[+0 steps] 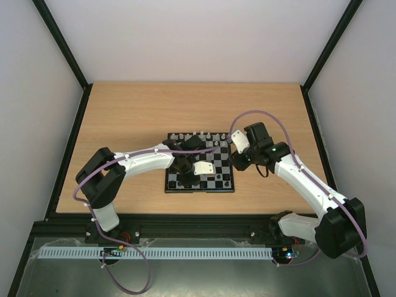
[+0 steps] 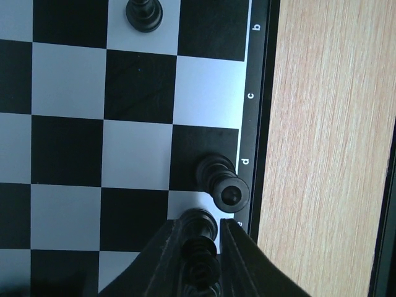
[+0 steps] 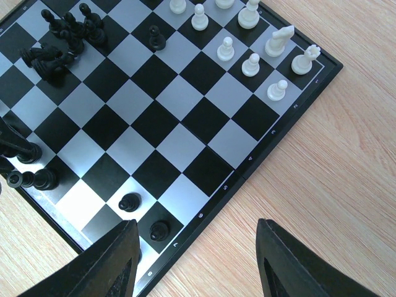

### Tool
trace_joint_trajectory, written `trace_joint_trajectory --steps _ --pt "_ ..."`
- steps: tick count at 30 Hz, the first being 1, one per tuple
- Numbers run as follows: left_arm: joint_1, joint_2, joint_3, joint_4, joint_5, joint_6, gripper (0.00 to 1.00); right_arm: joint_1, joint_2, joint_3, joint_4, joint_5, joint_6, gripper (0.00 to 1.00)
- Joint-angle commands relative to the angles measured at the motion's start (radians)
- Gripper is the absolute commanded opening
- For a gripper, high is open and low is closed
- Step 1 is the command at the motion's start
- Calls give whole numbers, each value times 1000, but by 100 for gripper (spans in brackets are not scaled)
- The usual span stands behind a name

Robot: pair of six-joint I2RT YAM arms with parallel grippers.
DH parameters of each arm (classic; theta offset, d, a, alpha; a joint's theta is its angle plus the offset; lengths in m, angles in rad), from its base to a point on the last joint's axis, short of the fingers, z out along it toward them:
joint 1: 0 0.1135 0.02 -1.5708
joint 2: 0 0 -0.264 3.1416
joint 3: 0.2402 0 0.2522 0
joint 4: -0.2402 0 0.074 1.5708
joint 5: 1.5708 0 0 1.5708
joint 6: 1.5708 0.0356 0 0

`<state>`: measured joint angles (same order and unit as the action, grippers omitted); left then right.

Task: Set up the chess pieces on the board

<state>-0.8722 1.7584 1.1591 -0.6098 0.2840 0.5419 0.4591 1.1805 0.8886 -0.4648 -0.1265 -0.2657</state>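
Left gripper (image 2: 203,238) is low over the board (image 3: 179,133), at its edge row on the black side. Its fingers (image 2: 167,263) are pressed in on a black piece (image 2: 198,224), a ribbed one held upright between them. I cannot tell if its foot touches the square yet.

A second black piece (image 2: 224,184) stands just beside it on the dark edge square lettered d, against the board's rim. A third (image 2: 143,13) is further along the board, one row in from that edge.

Right gripper (image 3: 197,230) hangs over the board's rim by one corner. Its fingers (image 3: 117,266) are spread wide and hold nothing.

The white pieces (image 3: 250,64) are ranked in the board's far corner from there. A knot of black ones (image 3: 62,37) sits jumbled on squares inside the board (some look tipped over), so most of black's side is unsorted.

My read of the step is that this piece is being seated on the light edge square next to d.

- Bring it straight down until the base is flat and centred on the square.
- Part the fingers only slightly, because the outer one sits very near the d piece.
- Lift straight up off the board with no sideways drift.
- A tilt at release would likely topple both pieces.
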Motion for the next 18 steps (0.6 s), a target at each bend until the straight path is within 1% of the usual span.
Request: trace_joint_trajectory --steps 1,8,12,16,18 --pt "-7 -2 8 -23 26 12 23 -3 7 -7 4 -10 -2 53" --pt "-7 -11 14 -41 47 21 24 -4 5 -3 2 -13 -1 53" --pt "1 -26 18 -51 65 19 27 -4 3 2 -4 -13 -2 53" --pt "37 -63 48 -89 96 26 31 -3 7 20 -13 -16 -1 53" --pt "69 -95 65 -117 137 43 34 -4 11 32 -17 -20 0 53"
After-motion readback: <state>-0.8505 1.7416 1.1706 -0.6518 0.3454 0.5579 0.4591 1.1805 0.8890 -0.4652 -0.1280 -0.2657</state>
